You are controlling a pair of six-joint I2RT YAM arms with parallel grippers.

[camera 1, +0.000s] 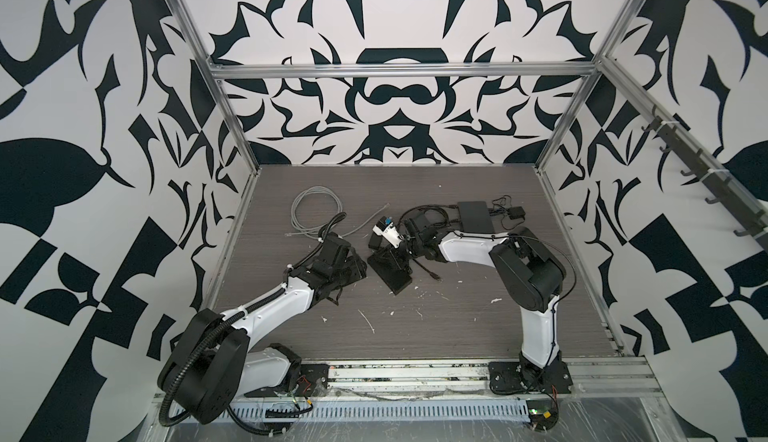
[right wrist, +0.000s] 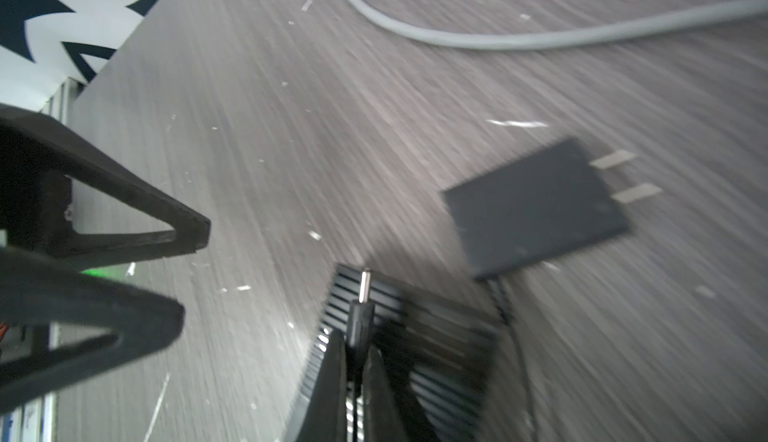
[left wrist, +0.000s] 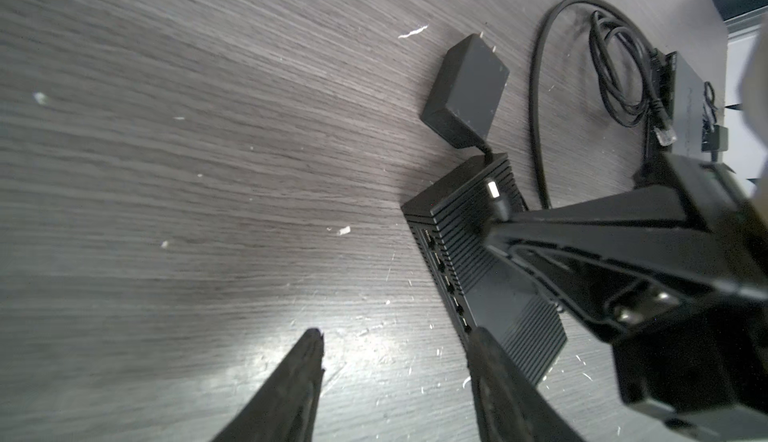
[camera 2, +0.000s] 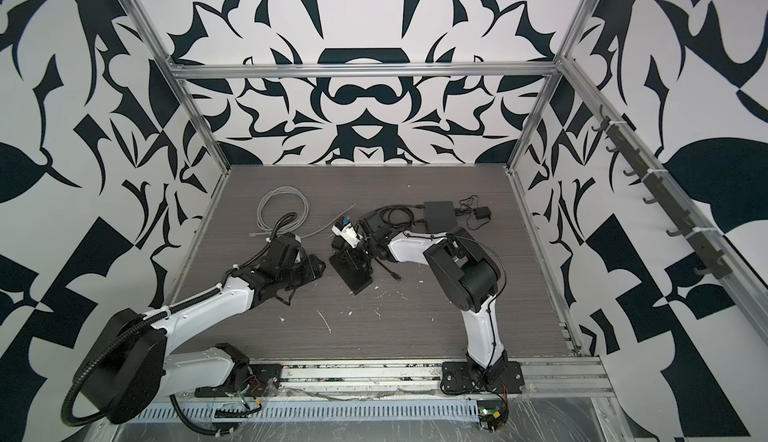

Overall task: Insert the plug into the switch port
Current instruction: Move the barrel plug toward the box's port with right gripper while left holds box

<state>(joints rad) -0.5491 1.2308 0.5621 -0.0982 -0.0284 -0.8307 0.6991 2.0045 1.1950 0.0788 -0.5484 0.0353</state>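
Note:
The switch [left wrist: 486,269] is a black ribbed box lying flat mid-table, seen in both top views [camera 1: 392,274] [camera 2: 355,271], with a row of ports [left wrist: 442,269] along one side. My right gripper [right wrist: 357,344] is shut on the plug [right wrist: 360,307], a black barrel plug. Its metal tip [left wrist: 493,191] hangs over the ribbed top near the switch's far end, outside any port. The plug's thin lead runs to a black power adapter [left wrist: 465,91] lying just beyond the switch. My left gripper [left wrist: 397,336] is open and holds nothing. One of its fingers [left wrist: 486,361] stands by the switch's near port-side corner.
A second black box [camera 1: 473,213] with a coiled black cable [camera 1: 424,215] and a small adapter [camera 1: 517,213] lies at the back right. A grey cable coil [camera 1: 316,211] lies at the back left. A loose black lead [camera 1: 432,274] trails right of the switch.

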